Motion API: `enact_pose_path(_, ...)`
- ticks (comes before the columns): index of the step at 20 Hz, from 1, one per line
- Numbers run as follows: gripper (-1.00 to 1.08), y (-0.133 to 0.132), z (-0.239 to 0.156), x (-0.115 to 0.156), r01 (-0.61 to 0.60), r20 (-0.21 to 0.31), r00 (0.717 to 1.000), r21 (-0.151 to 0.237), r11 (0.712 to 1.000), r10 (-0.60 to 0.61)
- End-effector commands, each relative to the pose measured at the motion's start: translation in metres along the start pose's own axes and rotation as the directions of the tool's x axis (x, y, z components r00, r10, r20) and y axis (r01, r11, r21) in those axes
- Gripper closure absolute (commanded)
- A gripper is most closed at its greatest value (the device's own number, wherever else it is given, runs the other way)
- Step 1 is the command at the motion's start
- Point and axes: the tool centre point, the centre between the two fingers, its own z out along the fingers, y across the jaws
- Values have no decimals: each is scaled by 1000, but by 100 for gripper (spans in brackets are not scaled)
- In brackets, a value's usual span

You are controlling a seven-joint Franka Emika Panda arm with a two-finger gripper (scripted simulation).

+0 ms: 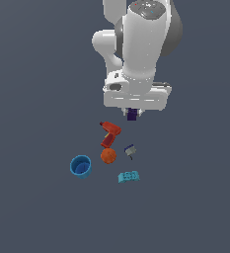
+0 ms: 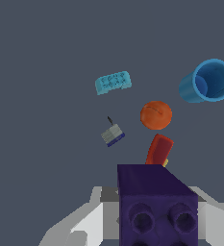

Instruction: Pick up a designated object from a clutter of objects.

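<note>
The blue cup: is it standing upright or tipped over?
Upright. In the exterior view the blue cup stands on its base, its open mouth facing up, and the wrist view looks down into it. Nothing is visible inside it.

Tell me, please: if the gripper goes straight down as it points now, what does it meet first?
Probably bare floor. The gripper, shut on the purple block, hangs above the red drill, but seemingly just off it; depth is unclear, so the drill might be touched.
</note>
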Motion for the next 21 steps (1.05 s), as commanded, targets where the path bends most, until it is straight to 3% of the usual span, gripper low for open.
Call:
enact_pose_path(1, 108, 14, -22, 5, 1, 1, 1000, 0, 1000, -1)
enact_pose_path(11, 108, 48, -78, 22, -1, 0, 1000, -3, 1000, 1)
enact_pose_path(21, 108, 52, -85, 26, -1, 0, 1000, -4, 1000, 1)
